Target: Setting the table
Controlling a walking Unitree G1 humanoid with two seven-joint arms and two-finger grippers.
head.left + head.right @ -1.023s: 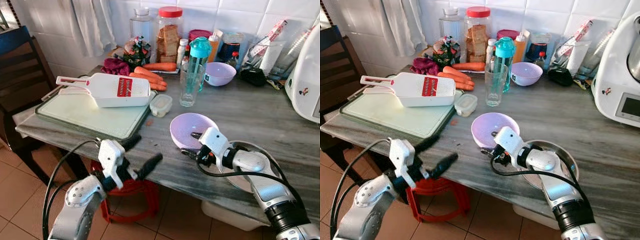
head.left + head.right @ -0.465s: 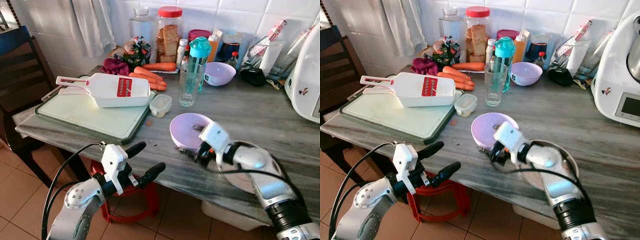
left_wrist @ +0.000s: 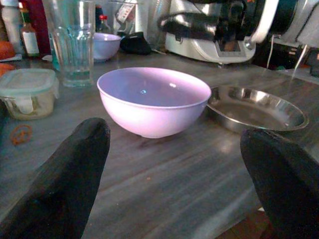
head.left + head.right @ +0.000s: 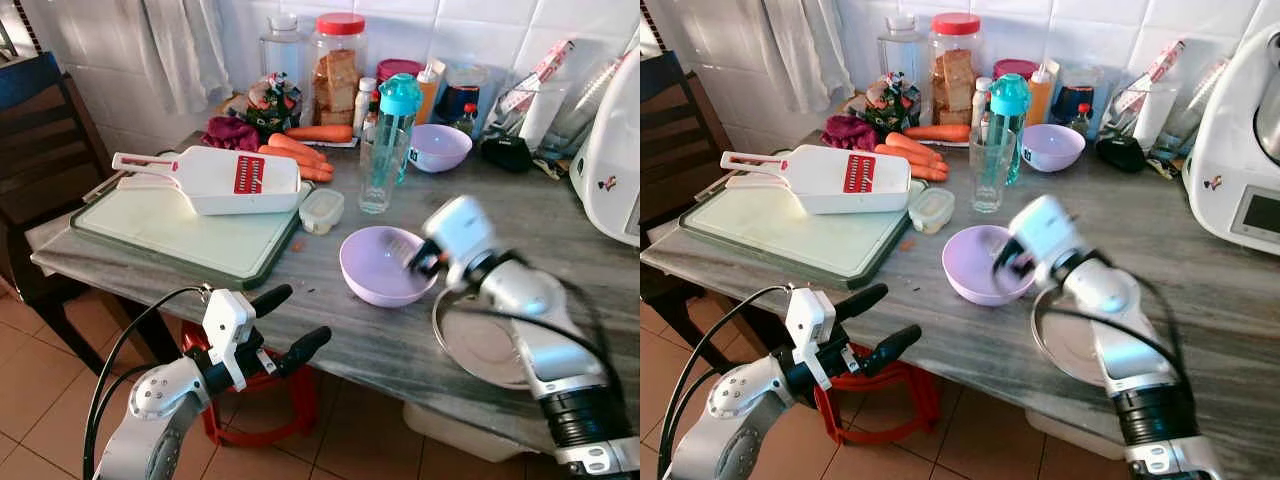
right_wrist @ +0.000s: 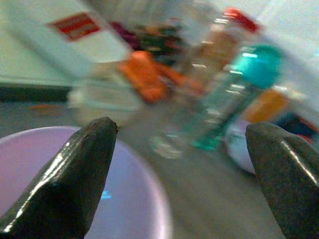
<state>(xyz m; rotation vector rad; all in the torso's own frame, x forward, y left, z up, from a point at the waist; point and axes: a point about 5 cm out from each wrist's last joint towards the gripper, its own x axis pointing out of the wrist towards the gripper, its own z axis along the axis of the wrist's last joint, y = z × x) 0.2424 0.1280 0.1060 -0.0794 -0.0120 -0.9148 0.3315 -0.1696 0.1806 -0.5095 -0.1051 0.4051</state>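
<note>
Closest to the camera, the left claw (image 4: 285, 325) is hanging just off the front table (image 4: 500, 225) edge, a little above the top, with its fingers spread wide, holding nothing, pointing roughly level across toward the lilac bowl (image 4: 386, 264). That bowl is sitting upright on the table near the front edge, and just beside it on the robot's right is a shallow metal plate (image 4: 478, 340); from the left wrist view the two look like they're touching or nearly so, hard to call.

The right claw (image 5: 179, 174) is hovering just above the bowl's right rim, fingers wide apart and empty. It's blurred in the head views, so I'm only guessing it's mid-swing. The key thing for the next move: the bowl is lying directly under and slightly left of the right claw, so the right arm is way nearer than the left. A round bowl has no long axis, so any rim grab works.

Further back: one cutting board (image 4: 160, 225) with one white slicer (image 4: 225, 180) on top, one small lidded tub (image 4: 322, 210), one glass (image 4: 378, 170), one teal-capped bottle (image 4: 398, 105), a few carrots (image 4: 300, 150), and a second purple bowl (image 4: 438, 146) near the wall. So I'm counting two bowls and one plate
</note>
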